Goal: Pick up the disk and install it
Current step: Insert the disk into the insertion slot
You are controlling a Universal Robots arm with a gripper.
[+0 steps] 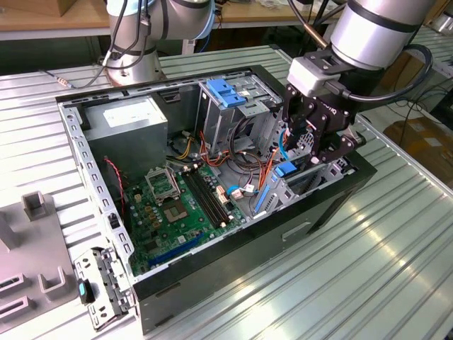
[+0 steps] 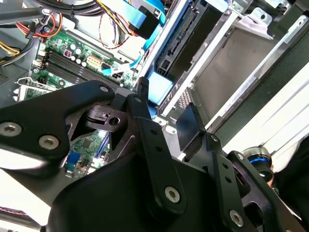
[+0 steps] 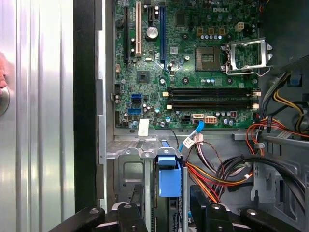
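The ribbed metal table (image 1: 382, 269) carries the open computer case (image 1: 233, 255), with its green motherboard (image 3: 193, 72) lying beyond the jaws. The gripper (image 3: 167, 192) hangs over the drive bay, jaws apart. The disk (image 3: 169, 169) stands on edge between those 2 jaws, blue rail up, with a gap on either side.

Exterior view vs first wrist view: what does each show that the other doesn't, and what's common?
Exterior view: a second grey robot arm base behind the black computer case, the blue plastic handle on the upright metal cage, and a loose silver metal bracket beside the case.
First wrist view: a straight-down look at a round silver coin cell and a white expansion slot.
Both: the green motherboard, and the hand at the blue-railed silver metal disk in the metal drive bay.
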